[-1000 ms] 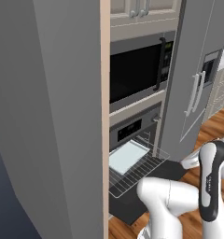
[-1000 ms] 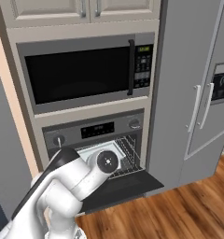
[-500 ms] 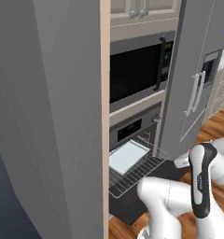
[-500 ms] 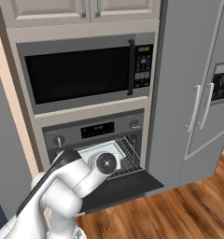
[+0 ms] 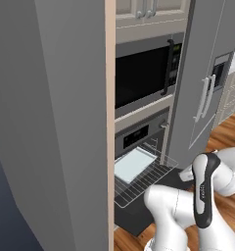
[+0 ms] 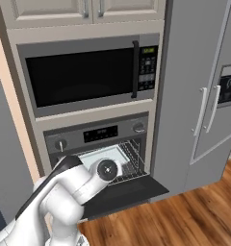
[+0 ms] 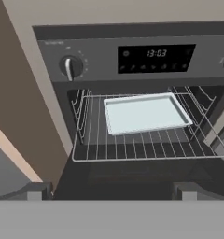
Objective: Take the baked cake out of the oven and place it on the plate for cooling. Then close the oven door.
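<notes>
Oven open, door dropped flat. Rack pulled out over the door, pale tray on its back half, no cake visible on it. Hand view gives the display lit and the left knob; gripper fingertips far apart, jaws wide, empty, short of the rack edge. Right base view shows both knobs and microwave above; arm blocks part of the rack. Left base view shows rack sticking out from the side, fridge beside oven.
</notes>
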